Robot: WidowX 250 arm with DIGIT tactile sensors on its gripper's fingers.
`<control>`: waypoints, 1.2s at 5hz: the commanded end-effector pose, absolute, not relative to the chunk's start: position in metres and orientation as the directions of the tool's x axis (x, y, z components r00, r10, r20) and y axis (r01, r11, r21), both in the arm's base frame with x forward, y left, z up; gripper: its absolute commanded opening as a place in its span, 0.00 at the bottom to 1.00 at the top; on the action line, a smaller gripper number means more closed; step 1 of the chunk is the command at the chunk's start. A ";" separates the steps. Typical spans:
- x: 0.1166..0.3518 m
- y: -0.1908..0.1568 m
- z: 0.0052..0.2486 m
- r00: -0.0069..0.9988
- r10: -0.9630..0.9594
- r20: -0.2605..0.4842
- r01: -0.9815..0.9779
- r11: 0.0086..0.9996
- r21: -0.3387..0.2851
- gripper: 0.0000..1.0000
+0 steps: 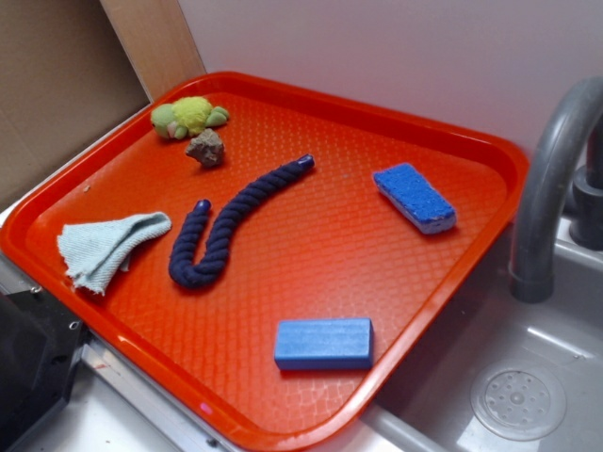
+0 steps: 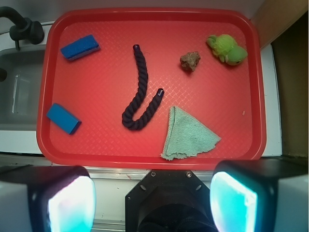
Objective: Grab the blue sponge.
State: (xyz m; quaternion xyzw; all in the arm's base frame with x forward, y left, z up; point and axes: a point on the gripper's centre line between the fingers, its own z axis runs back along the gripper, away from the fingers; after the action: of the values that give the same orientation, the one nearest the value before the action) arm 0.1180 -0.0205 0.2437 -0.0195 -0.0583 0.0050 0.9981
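Tray (image 1: 122,330) of textured red plastic sits on the counter beside a grey sink (image 1: 556,311) with a curved faucet (image 1: 546,179). The blue sponge (image 1: 414,197) lies near the tray's faucet-side edge, apart from the blue block (image 1: 323,344) and rope (image 1: 231,221). The end effector (image 2: 154,200) hangs wide open, empty, off the tray's near edge.

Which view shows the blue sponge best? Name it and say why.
The exterior view: the blue sponge appears large there, with its rough deep-blue top and pale lower layer both clear. The wrist view shows it smaller, near the tray's corner, its pale edge barely visible.
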 end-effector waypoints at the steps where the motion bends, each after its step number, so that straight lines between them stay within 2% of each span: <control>1: 0.118 -0.021 0.244 0.993 0.012 0.116 -0.008 0.999 -0.039 1.00; 2: 0.125 -0.052 0.251 0.983 -0.007 0.184 0.030 0.992 -0.121 1.00; 4: 0.156 -0.117 0.236 0.953 0.211 0.217 -0.165 0.963 -0.214 1.00; 5: 0.185 -0.140 0.215 0.888 0.402 0.224 -0.359 0.909 -0.210 1.00; 6: 0.223 -0.156 0.190 0.807 0.541 0.237 -0.494 0.838 -0.232 1.00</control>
State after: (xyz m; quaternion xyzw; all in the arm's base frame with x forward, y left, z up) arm 0.2133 -0.1606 0.1710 -0.0557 -0.1329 0.2673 0.9528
